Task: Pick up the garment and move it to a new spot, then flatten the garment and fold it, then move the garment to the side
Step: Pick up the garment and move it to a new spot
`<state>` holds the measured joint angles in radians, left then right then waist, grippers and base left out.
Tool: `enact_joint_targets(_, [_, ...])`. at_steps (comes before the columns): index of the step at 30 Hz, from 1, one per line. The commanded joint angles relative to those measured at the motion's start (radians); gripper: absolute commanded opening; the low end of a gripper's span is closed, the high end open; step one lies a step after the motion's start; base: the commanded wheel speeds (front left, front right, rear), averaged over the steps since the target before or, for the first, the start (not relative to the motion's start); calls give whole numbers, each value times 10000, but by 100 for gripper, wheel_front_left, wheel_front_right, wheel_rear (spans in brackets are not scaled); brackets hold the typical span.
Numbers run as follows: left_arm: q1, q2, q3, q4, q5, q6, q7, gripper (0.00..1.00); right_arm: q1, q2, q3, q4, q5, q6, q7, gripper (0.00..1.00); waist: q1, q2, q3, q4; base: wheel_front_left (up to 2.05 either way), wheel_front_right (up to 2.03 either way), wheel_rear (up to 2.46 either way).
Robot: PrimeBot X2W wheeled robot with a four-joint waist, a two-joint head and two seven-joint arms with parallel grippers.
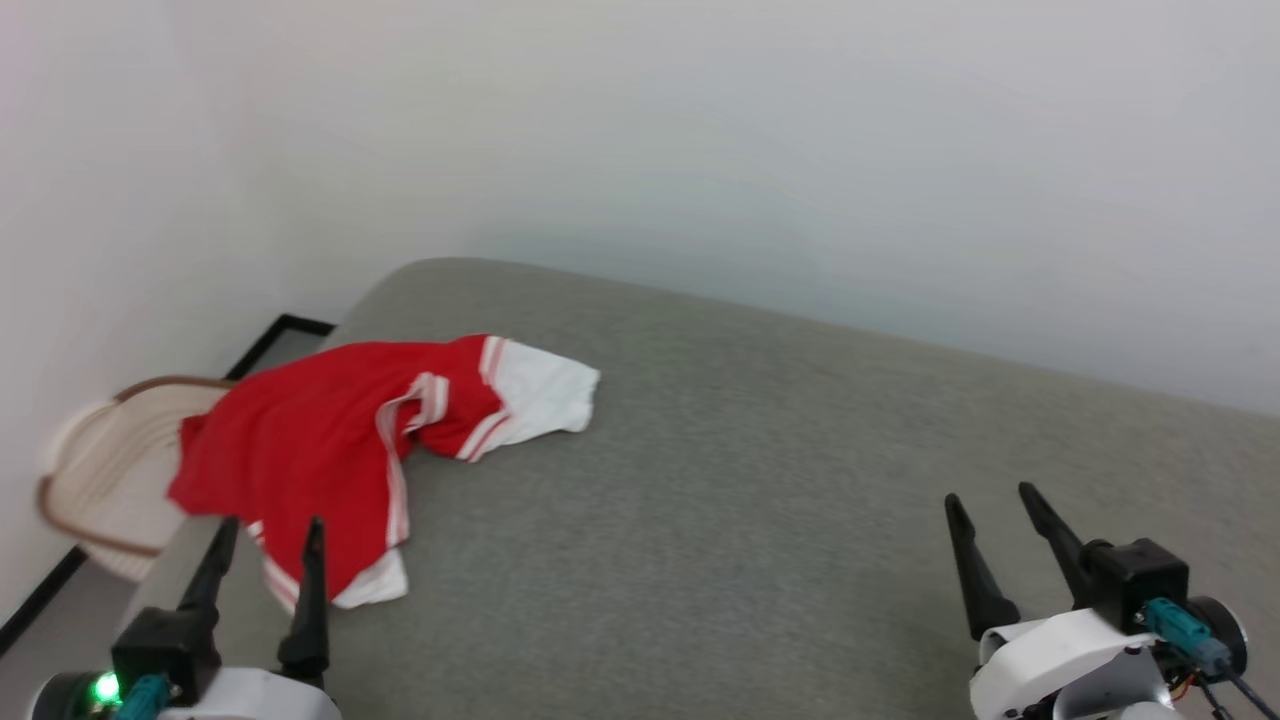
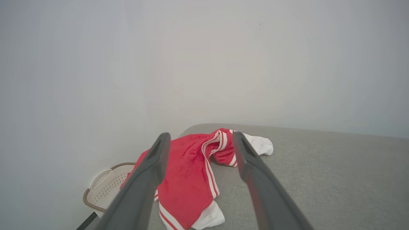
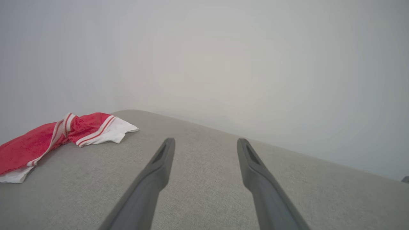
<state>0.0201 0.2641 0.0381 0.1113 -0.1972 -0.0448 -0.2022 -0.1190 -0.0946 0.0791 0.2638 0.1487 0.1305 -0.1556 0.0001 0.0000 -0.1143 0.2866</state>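
The garment (image 1: 320, 440), a bright red shirt with white sleeves and striped trim, lies crumpled on the left end of the grey cushioned surface (image 1: 760, 500), one part hanging over the left edge. It also appears in the left wrist view as the garment (image 2: 188, 179) and at the left of the right wrist view as the garment (image 3: 48, 140). My left gripper (image 1: 272, 530) hovers open just in front of its near hem, holding nothing. Far to the right, my right gripper (image 1: 990, 498) is open over bare surface.
A cream perforated basket (image 1: 110, 470) with a brown rim stands on the floor beside the surface's left edge, partly under the hanging cloth. A pale wall (image 1: 760, 150) runs behind the surface. Bare grey cushion stretches across the middle and right.
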Motion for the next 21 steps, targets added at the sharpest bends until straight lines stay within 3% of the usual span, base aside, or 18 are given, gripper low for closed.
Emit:
enact_joint_targets(1, [-63, 44, 32, -68, -59, 53, 52, 100, -64, 28, 71, 62, 16, 4, -42, 100, -1, 0, -239, 829, 0, 0, 0])
enact_joint_targets(10, [-50, 57, 180, -316, -333, 168, 216, 100, -361, 52, 400, 342, 66, 4, -104, 100, -1, 0, -77, 1340, 0, 0, 0])
enact_joint_targets(21, [-1100, 531, 148, -387, -1162, -369, 1400, 100, -337, -287, 473, 157, 66, 4, 136, 100, -1, 0, 445, 1121, 0, 0, 0])
